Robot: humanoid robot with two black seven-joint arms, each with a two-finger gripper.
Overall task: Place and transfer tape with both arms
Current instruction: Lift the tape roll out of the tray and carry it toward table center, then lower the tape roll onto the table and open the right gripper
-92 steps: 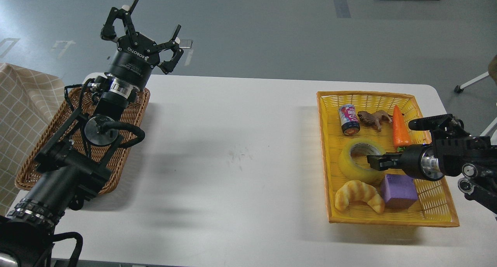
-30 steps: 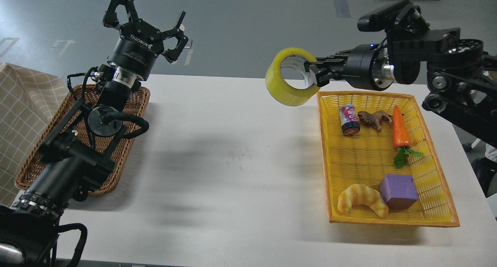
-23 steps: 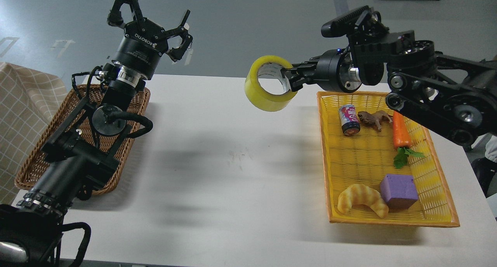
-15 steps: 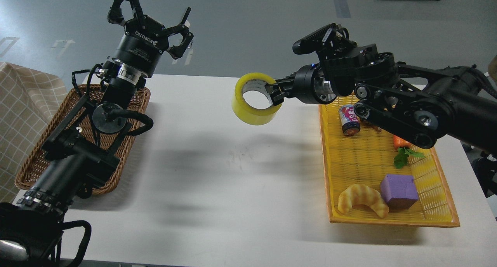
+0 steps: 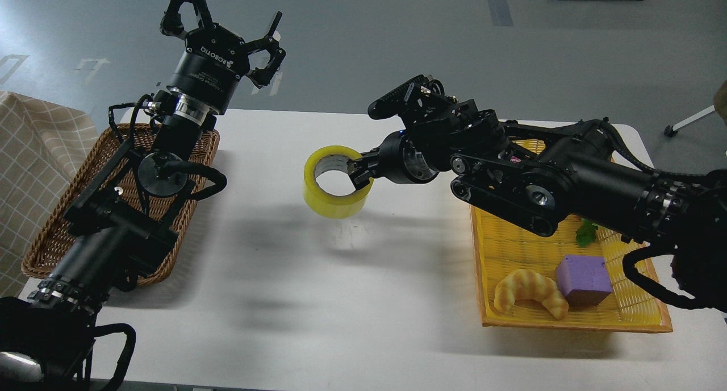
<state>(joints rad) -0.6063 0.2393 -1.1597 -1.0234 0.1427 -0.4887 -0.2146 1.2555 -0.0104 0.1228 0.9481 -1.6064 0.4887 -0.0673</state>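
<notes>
The yellowish tape roll (image 5: 332, 200) hangs just above the middle of the white table (image 5: 318, 300). My right gripper (image 5: 359, 174) is shut on the roll's right wall, one finger inside the core and one outside. My right arm (image 5: 539, 175) reaches in from the right across the yellow basket. My left gripper (image 5: 227, 21) is open and empty. It is raised high at the back left, above the far end of the brown wicker basket (image 5: 51, 237).
The yellow basket (image 5: 568, 317) on the right holds a croissant toy (image 5: 528, 291), a purple block (image 5: 584, 278) and green leaves (image 5: 585, 232); my arm hides its far part. A checked cloth (image 5: 28, 152) lies at the far left.
My right gripper lifted the tape out of the yellow basket, then carried it left and down toward the table's middle. My left gripper rose slightly and stayed open.
</notes>
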